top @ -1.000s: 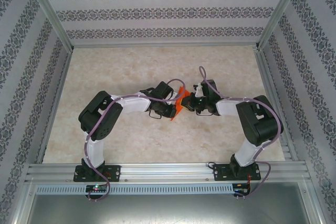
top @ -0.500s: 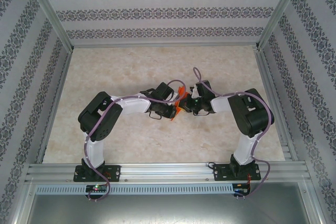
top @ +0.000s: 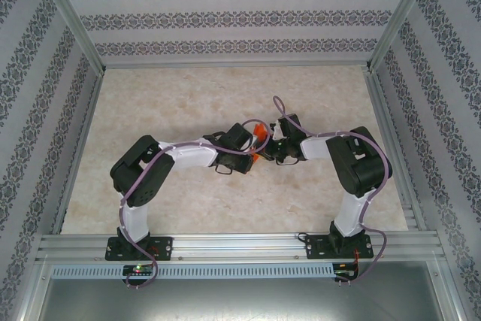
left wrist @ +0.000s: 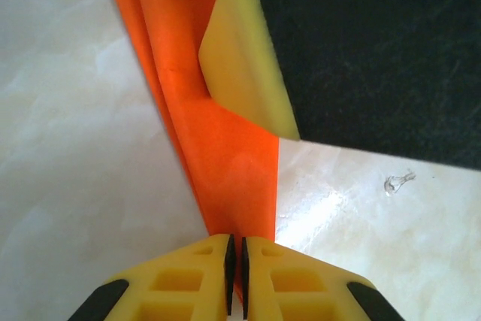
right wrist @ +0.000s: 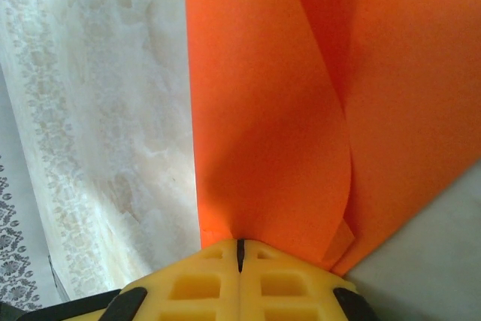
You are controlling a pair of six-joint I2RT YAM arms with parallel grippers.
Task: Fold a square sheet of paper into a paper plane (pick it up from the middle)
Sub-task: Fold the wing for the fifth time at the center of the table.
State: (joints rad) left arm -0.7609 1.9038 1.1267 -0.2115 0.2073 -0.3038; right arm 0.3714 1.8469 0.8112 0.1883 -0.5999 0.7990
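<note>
The square sheet of paper (top: 260,135), bright orange-red and folded into layers, lies on the middle of the table between both grippers. My left gripper (left wrist: 235,261) is slightly open at its narrow lower end (left wrist: 225,148); a yellow finger of the right gripper (left wrist: 242,65) presses the paper further along. My right gripper (right wrist: 240,249) is shut on a folded edge of the paper (right wrist: 270,110), where one layer curls over another. From above, the left gripper (top: 250,146) and right gripper (top: 273,145) almost touch. Whether the folds form a paper plane I cannot tell.
The marbled table top (top: 188,95) lies under both arms. Aluminium rails (top: 225,244) run along the front edge, and patterned walls (top: 225,20) close in the back and sides. A small clear speck (left wrist: 397,182) lies on the table.
The right arm has drawn its elbow in and its gripper has moved down. The left gripper has only turned a little. The two are closer together, and less paper shows from above.
</note>
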